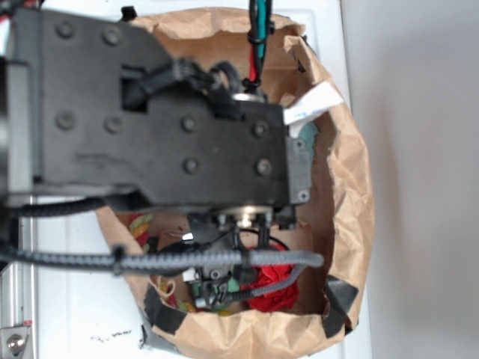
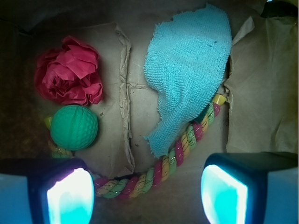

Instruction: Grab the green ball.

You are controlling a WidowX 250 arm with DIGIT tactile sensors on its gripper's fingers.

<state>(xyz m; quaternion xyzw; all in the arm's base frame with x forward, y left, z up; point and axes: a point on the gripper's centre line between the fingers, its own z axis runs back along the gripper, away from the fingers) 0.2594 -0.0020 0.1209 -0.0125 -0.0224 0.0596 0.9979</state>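
Observation:
The green ball lies on the brown paper floor at the left of the wrist view, just below a red fabric flower. My gripper is open, its two glowing pads wide apart at the bottom of the frame with nothing between them. The ball sits above and slightly right of the left pad, apart from it. In the exterior view the arm covers most of the paper bag; the ball is hidden there and the red flower and bits of the rope and cloth peek out.
A pale teal cloth is spread at the upper right. A pink, yellow and green twisted rope curves from under the ball to the cloth. Crumpled bag walls rise all around.

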